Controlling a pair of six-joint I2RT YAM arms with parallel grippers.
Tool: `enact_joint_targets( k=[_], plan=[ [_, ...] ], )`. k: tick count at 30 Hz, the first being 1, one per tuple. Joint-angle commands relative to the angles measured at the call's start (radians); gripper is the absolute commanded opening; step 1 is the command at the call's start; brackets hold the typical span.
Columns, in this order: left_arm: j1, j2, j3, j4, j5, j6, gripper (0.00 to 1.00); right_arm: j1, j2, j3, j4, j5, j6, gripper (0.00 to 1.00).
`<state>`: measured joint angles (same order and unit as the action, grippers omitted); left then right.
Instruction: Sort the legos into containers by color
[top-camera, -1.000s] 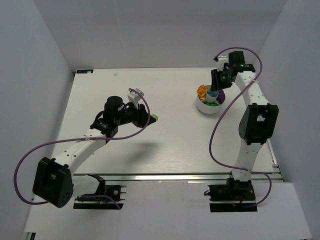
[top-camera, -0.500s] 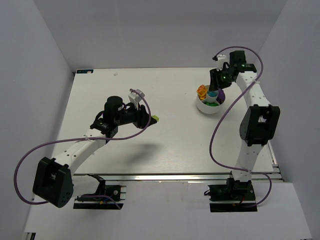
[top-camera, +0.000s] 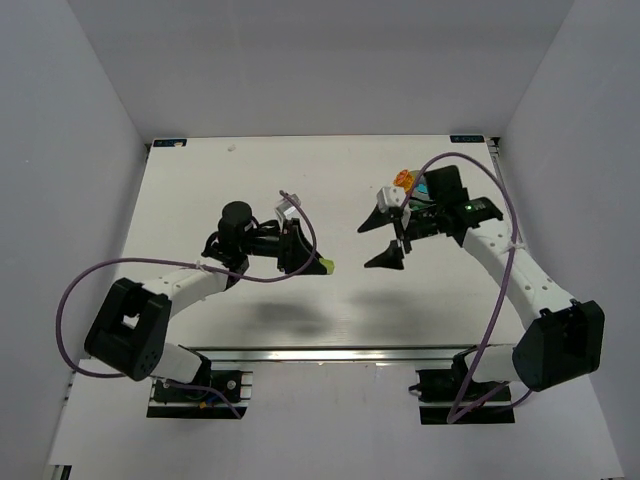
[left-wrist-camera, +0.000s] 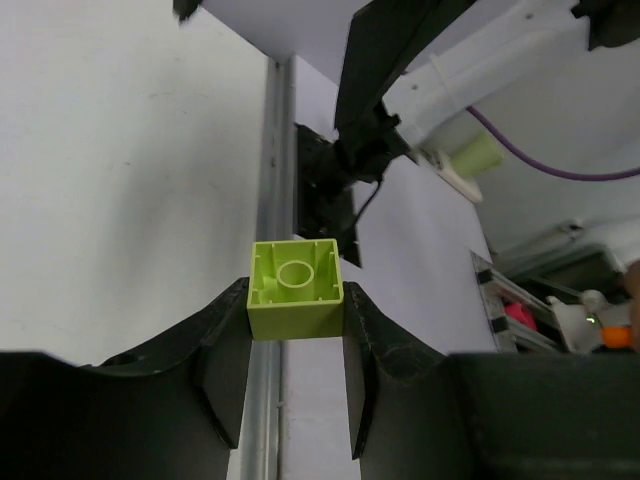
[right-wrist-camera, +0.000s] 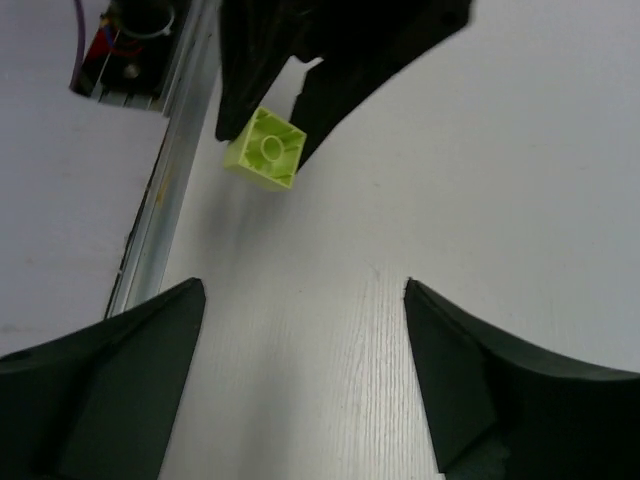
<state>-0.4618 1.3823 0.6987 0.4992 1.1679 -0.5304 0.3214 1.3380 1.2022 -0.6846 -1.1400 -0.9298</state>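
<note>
1. Left claw (left-wrist-camera: 296, 322): pinching a small lime-green plastic brick (left-wrist-camera: 296, 288) by two opposite sides. The brick's hollow underside faces the wrist camera, and it hangs clear above the white tabletop (top-camera: 200, 180).
2. Right claw (right-wrist-camera: 300, 370): just beyond the left claw and facing it. Its fingers are spread wide with nothing between them. The lime-green plastic brick sits ahead of the gap, apart from both fingers.
3. Behind the right claw: an orange brick (top-camera: 403, 179) and a cyan brick (top-camera: 424, 187) show above the arm. The containers around them are covered by the right arm, so neither the compartments nor their contents can be checked.
4. Progress (a judgement): no other loose brick shows on the tabletop, so the sorting appears nearly complete. What is left is to bring the pinched brick to the compartment of its colour. The facing claws suggest a hand-over to the right claw as the step in hand.
</note>
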Motion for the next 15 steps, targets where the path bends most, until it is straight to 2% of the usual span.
enact_joint_targets(
  k=[1, 2, 3, 4, 5, 6, 7, 8, 10, 15],
  plan=[
    [-0.001, 0.046, -0.045, 0.488, 0.174, -0.336, 0.02, 0.066, -0.026, -0.056, 0.073, -0.015, -0.191, 0.89],
    [-0.001, 0.087, -0.062, 0.586, 0.173, -0.479, 0.02, 0.088, -0.020, -0.040, 0.071, 0.003, -0.185, 0.89],
    [-0.001, 0.113, -0.082, 0.676, 0.173, -0.561, 0.03, 0.100, -0.017, -0.038, 0.115, 0.034, -0.155, 0.89],
    [-0.001, 0.141, -0.090, 0.882, 0.167, -0.635, 0.03, 0.122, -0.022, -0.042, 0.146, 0.102, -0.124, 0.89],
    [-0.001, 0.206, -0.096, 0.992, 0.156, -0.792, 0.03, 0.137, -0.017, -0.038, 0.186, 0.138, -0.077, 0.89],
    [-0.001, 0.240, -0.099, 1.195, 0.147, -0.877, 0.03, 0.154, -0.013, -0.036, 0.216, 0.173, -0.035, 0.89],
    [-0.001, 0.276, -0.099, 1.285, 0.107, -0.949, 0.03, 0.162, -0.011, -0.036, 0.232, 0.222, -0.017, 0.89],
    [-0.001, 0.335, -0.093, 1.317, 0.092, -1.039, 0.03, 0.169, -0.010, -0.030, 0.258, 0.250, 0.000, 0.89],
    [-0.001, 0.360, -0.079, 1.314, 0.064, -1.056, 0.01, 0.197, -0.003, -0.026, 0.299, 0.311, 0.090, 0.89],
    [-0.001, 0.347, -0.050, 1.233, -0.051, -1.054, 0.00, 0.238, -0.002, -0.010, 0.306, 0.371, 0.132, 0.87]
  ],
)
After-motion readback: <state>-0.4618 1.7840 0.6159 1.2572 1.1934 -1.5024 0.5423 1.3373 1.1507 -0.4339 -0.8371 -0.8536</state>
